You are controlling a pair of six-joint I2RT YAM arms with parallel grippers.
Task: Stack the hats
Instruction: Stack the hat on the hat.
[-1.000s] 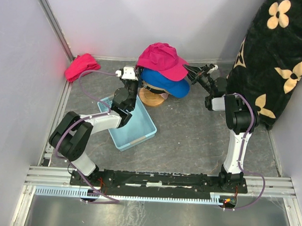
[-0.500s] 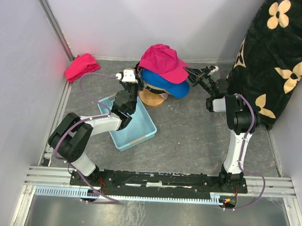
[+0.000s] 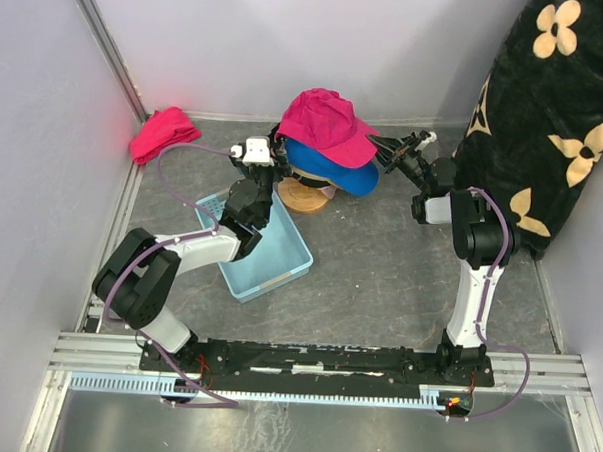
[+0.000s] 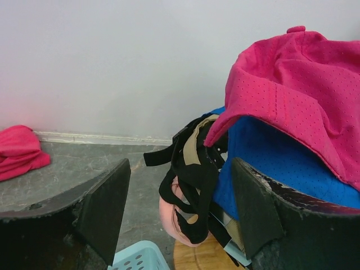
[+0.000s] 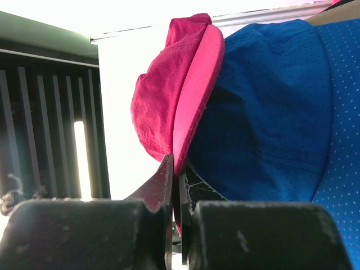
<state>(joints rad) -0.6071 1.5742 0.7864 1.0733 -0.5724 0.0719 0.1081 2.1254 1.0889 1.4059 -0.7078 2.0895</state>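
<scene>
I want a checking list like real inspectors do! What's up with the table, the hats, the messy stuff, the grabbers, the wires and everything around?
Surface: grey table, mottled, no spills seen.
Job's things: magenta hat on top of blue hat, more hats under them, all on the wooden stand.
Clutter: light-blue bin; red-pink cloth bundle in the far left corner.
Grippers: left gripper open at the stack's strap side; right gripper shut on the magenta hat's brim.
Cables: purple cable loops along each arm.
Surroundings: pale walls; black flowered blanket on the right.
</scene>
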